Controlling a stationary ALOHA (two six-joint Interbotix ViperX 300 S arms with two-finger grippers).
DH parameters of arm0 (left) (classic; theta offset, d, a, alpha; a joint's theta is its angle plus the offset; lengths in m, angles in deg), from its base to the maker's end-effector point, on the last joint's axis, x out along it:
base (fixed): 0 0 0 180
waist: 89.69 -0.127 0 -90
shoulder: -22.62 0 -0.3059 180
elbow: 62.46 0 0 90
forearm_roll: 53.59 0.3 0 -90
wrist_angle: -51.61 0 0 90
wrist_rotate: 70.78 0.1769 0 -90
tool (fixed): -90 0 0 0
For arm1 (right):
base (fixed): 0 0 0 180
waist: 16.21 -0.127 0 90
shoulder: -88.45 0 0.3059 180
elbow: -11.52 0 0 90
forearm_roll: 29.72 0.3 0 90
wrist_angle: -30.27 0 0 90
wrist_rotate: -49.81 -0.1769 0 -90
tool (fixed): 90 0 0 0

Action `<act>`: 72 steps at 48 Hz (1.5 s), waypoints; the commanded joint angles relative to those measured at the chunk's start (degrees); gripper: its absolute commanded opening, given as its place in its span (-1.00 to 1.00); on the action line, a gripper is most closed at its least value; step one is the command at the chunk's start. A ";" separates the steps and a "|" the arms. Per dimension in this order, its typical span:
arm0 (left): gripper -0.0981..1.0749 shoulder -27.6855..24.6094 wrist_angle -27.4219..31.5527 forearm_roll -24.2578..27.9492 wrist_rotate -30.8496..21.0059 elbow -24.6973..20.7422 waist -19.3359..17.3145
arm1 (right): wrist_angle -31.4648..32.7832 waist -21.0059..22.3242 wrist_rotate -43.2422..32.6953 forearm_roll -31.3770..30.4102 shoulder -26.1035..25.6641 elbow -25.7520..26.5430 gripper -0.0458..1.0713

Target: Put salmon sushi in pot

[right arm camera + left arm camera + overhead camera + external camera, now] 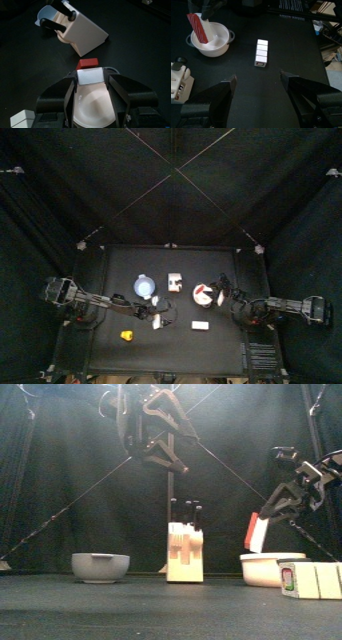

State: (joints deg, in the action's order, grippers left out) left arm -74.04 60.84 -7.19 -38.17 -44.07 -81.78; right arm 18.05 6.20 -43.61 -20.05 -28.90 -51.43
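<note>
I see my right end effector pinching the salmon sushi directly over the white pot, which sits at roughly three o'clock on the counter. My left end effector hangs spread to the left of the white block row.

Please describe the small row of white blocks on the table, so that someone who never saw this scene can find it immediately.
On the black table, start from the white pot at the right arm's side, where the right gripper holds a red and white piece. The row of white blocks lies flat beside that pot. Unlike the round bowls, it is a straight strip of joined cubes.
</note>
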 commanded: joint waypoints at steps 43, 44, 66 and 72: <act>0.87 0.53 -0.70 -1.49 0.00 0.97 -0.70 | 1.32 -0.70 0.09 -0.35 -6.42 -2.64 0.91; 0.87 0.53 -0.70 -1.49 0.00 0.97 -0.79 | 1.32 -0.62 0.09 -0.44 -6.86 -2.64 0.91; 0.87 0.35 -0.70 -1.58 -0.09 1.14 -0.79 | 2.29 0.00 0.09 -0.79 -9.84 -2.46 0.91; 0.87 0.35 -0.70 -1.67 -0.09 1.23 -0.79 | 2.29 0.62 0.09 -0.88 -9.93 -2.37 0.91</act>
State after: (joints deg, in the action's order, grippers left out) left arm -74.04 60.49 -8.86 -38.26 -42.23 -82.40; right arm 20.52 6.29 -43.61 -20.84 -38.92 -54.68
